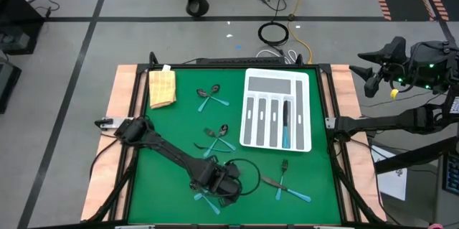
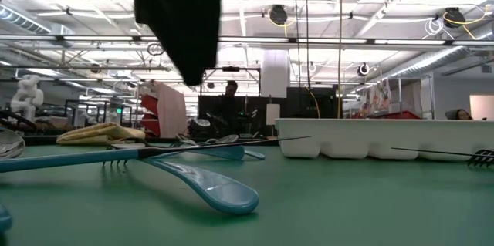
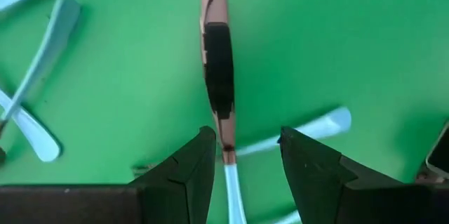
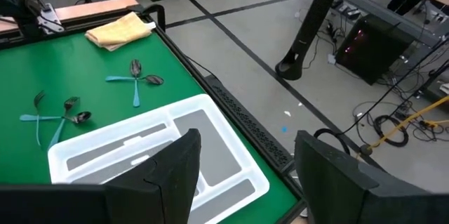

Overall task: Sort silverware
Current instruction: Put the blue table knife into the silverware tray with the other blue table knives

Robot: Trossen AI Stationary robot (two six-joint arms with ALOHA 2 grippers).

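Currently we are hovering the left gripper (image 1: 219,186) over the green mat (image 1: 172,128), well off from the white organiser tray (image 1: 303,78) toward the mat's near edge, with a small cluster of silverware (image 1: 208,202) beneath it. Through the left wrist view we are looking down on a knife (image 3: 218,69), its dark blade running straight out ahead and its light blue handle passing back between the 2 fingers (image 3: 189,171). The fingers are standing apart, 1 on each side of the handle, and not pressing on it (we are judging this from the green showing either side).

What matters for the coming move is that the knife's long axis is lying in line with the gripper's forward direction, so the fingers would be closing across the handle's narrow width, not along its length. Nearby pieces are crossing close by, so we are risking a stray one being nudged.

More silverware is lying between this cluster and the tray, and 1 piece (image 1: 285,125) is already sitting in a tray slot. The right gripper (image 4: 242,175) is waiting just beyond the tray's far side, fingers spread, much farther from the knife.
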